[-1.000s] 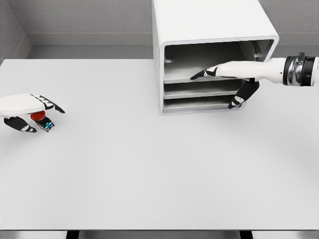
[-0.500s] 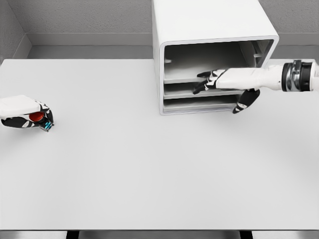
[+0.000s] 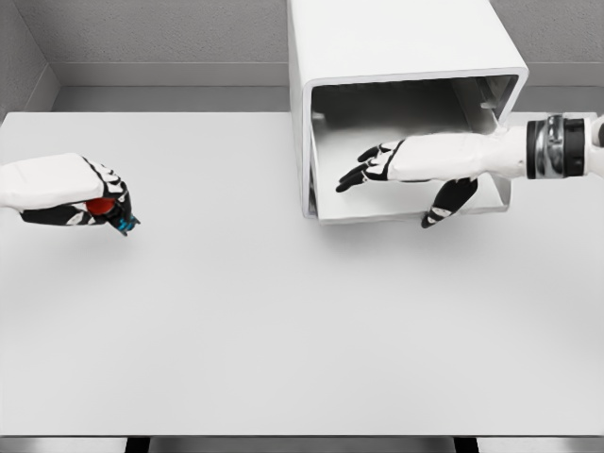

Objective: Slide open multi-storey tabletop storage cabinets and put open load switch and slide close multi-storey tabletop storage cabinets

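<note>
A white table fills a grey-walled workspace under soft, even light.

The table (image 3: 283,330) spreads across nearly the whole view, its smooth pale top running from the left edge to the right and casting only faint shadows. Behind it rises a rear wall (image 3: 160,33) of speckled grey, meeting a narrow ledge (image 3: 170,74) of lighter grey that runs just above the table's far edge. A side wall (image 3: 17,57) of the same grey closes the left corner. Along the bottom, the table's near edge gives way to a thin dark strip (image 3: 137,444) with lighter grey patches, too slight to make out.
</note>
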